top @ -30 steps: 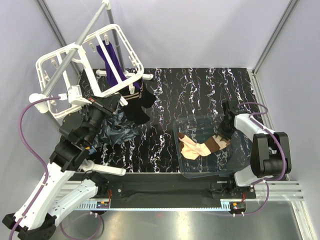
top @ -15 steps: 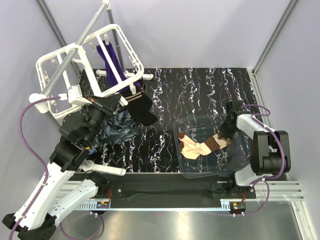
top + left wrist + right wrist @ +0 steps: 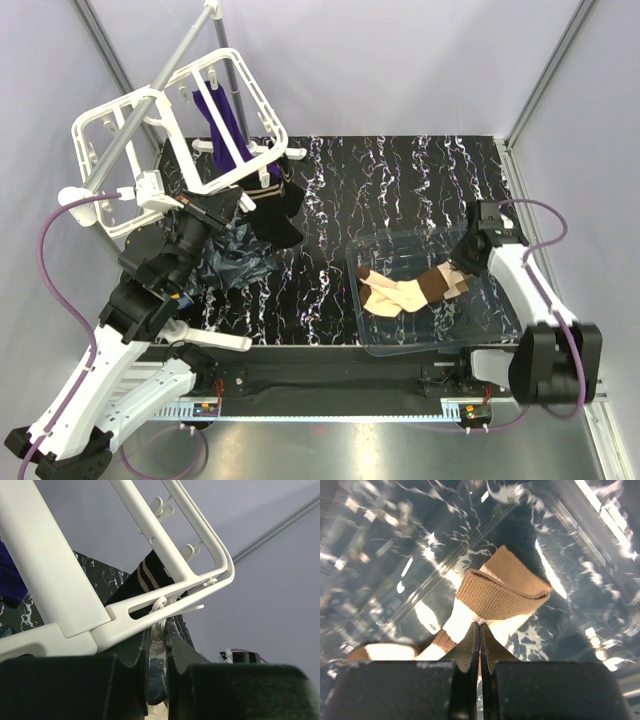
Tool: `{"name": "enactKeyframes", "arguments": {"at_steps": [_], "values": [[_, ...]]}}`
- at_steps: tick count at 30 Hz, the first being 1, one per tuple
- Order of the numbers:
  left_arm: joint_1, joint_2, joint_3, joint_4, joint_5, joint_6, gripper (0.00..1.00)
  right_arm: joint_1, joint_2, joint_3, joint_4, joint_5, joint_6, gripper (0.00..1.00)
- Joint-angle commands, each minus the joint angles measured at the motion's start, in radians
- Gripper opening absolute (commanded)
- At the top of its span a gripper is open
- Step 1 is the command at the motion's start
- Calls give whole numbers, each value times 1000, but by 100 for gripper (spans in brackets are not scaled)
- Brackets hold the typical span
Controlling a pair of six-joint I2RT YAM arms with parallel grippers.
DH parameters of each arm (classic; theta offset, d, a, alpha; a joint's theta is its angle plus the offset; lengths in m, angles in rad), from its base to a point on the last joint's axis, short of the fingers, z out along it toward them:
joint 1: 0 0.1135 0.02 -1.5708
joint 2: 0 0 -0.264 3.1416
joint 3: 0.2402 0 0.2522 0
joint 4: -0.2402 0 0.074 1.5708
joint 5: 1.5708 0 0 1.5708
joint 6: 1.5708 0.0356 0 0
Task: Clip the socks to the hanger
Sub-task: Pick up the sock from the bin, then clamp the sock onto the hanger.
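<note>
Right jaws shut on beige sock (image 3: 500, 597) at their tips — thin bite, lift slowly; left jaws clamp the hanger clip (image 3: 159, 625).

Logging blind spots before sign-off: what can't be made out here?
1. Right wrist view: whether the shut right gripper pinches the beige, brown-cuffed socks; its fingers hide the contact.
2. Top view: how many lie in the clear plastic bin; they overlap.
3. Left wrist view: whether the small white clip in the left gripper bites the black sock; fingers cover its end.
</note>
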Motion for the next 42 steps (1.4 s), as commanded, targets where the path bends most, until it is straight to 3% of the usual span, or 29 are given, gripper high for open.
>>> {"name": "enactKeyframes", "arguments": {"at_steps": [1,5,9,16,21,23,31,42], "values": [[-9,-5,0,-7,94,-31,0,8,-125,68,-72,59,-44,0],[-9,-6,7,-15,91,-30,0,26,-200,117,-109,8,-88,0],[-9,-9,10,-21,89,-31,0,92,-302,156,-32,-175,-125,0],[-9,5,16,-19,109,-53,0,382,-296,308,12,-178,-214,0],[-11,5,13,-19,119,-77,0,618,-237,414,43,-162,-256,0],[-11,6,16,-18,120,-80,0,670,-192,457,39,-105,-270,0],[-9,9,33,-30,123,-109,0,936,-10,614,86,-111,-351,0],[-11,20,26,-12,148,-140,0,968,253,885,124,-292,-362,0]]}}
